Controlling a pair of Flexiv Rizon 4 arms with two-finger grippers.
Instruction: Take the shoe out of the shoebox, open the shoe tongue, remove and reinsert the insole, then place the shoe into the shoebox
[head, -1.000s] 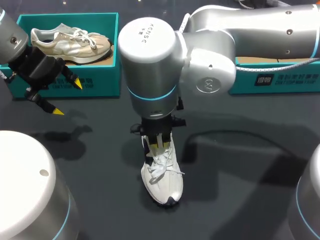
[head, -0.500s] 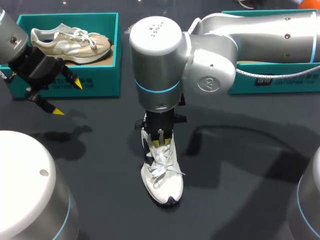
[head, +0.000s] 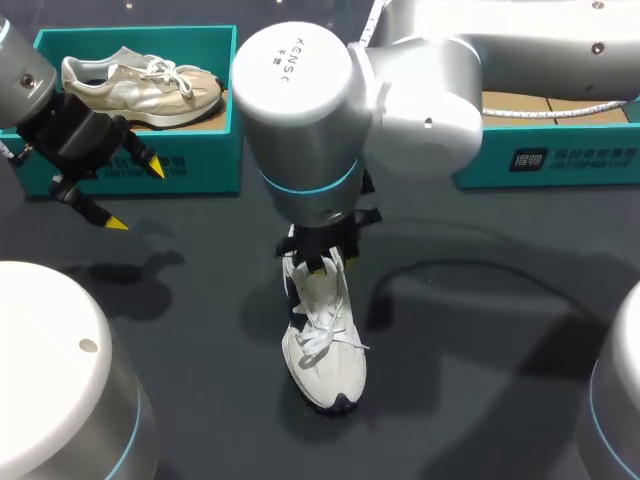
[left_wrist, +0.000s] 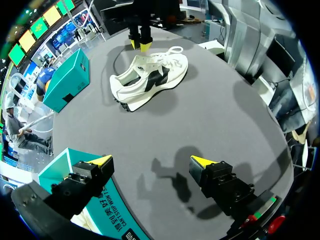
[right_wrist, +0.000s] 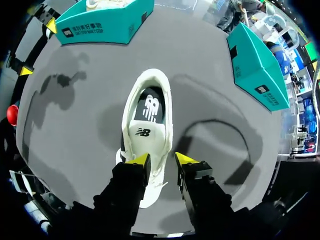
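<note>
A white shoe (head: 325, 340) with loose laces lies on the dark table, toe toward me. My right gripper (head: 320, 262) hangs just above its tongue; in the right wrist view the right gripper (right_wrist: 162, 159) is open over the laces, and the tongue (right_wrist: 142, 132) and insole (right_wrist: 150, 107) show ahead of it inside the shoe (right_wrist: 150, 95). My left gripper (head: 136, 195) stands open and empty at the left, in front of a teal shoebox (head: 200, 160). From the left wrist, the left gripper (left_wrist: 151, 161) looks across bare table at the shoe (left_wrist: 150, 80).
The left teal box holds a beige shoe (head: 140, 85). A second teal shoebox (head: 560, 160) stands at the back right, partly behind my right arm. Both boxes (right_wrist: 105, 22) (right_wrist: 257, 65) lie beyond the shoe in the right wrist view.
My right gripper has risen from the laces and drawn back toward the shoe's opening, its fingers spreading. The shoe and my left arm have not moved.
</note>
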